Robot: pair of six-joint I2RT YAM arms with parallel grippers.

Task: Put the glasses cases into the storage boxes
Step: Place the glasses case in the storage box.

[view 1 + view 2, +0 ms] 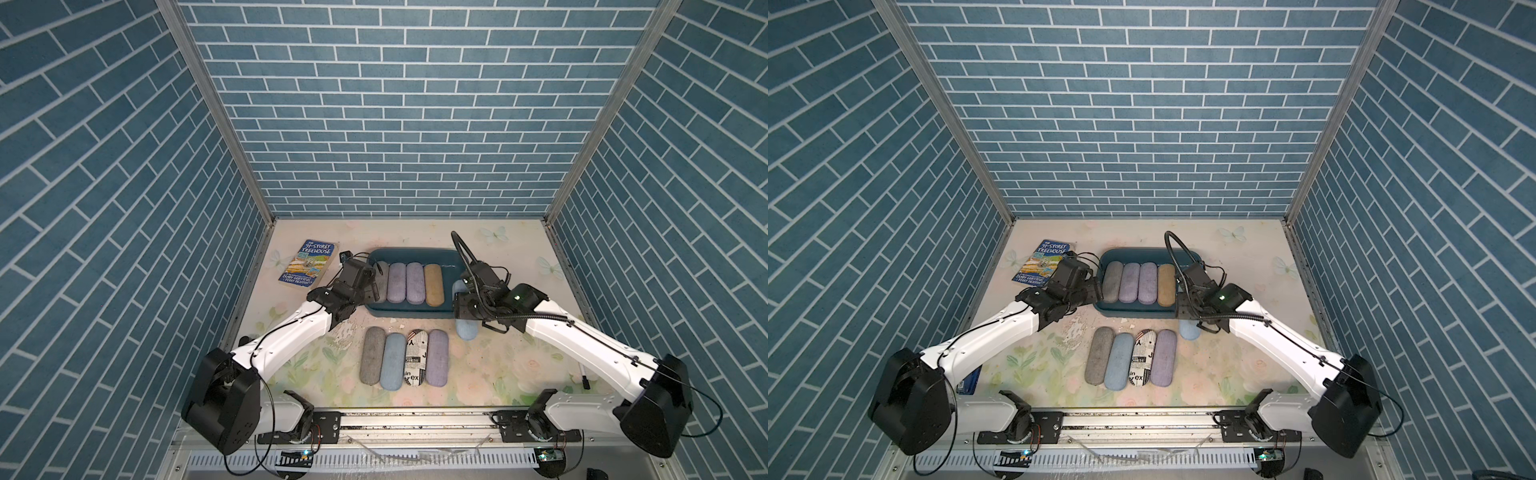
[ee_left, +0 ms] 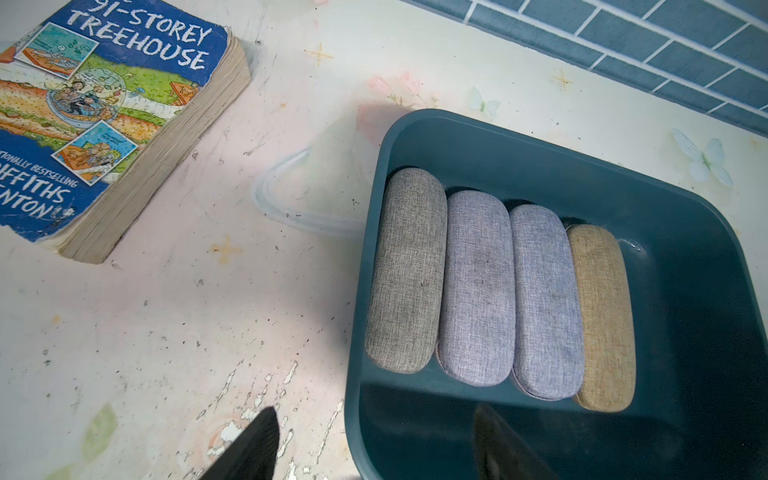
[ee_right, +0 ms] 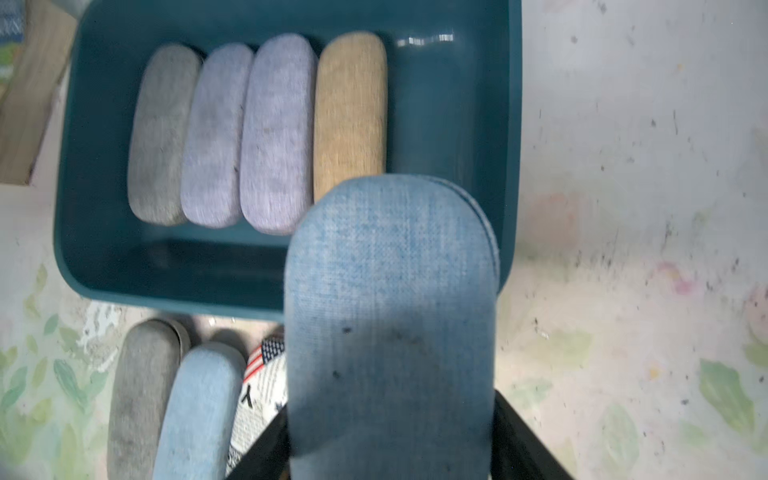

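In both top views the teal tub (image 1: 415, 250) sits just below the middle of the frame, with four cases (image 1: 414, 282) side by side in its left part. The left gripper (image 1: 376, 286) hangs at the tub's left rim. The right gripper (image 1: 461, 311) is at the tub's lower right corner, and a light blue case (image 1: 466, 332) shows under it, lying lengthwise across the near rim. Four more cases (image 1: 392, 361) lie in a row on the table (image 1: 519, 365) below the tub.

The left wrist view shows the left gripper's fingers (image 2: 253, 449) spread apart with nothing between them, one above the table and the other above the tub's inside.

The right wrist view shows the right gripper clamped on the light blue case, with a black finger (image 3: 266, 444) pressed to each long side. The case's free end reaches over the tub's rim, just beside the tan case (image 3: 349, 116).
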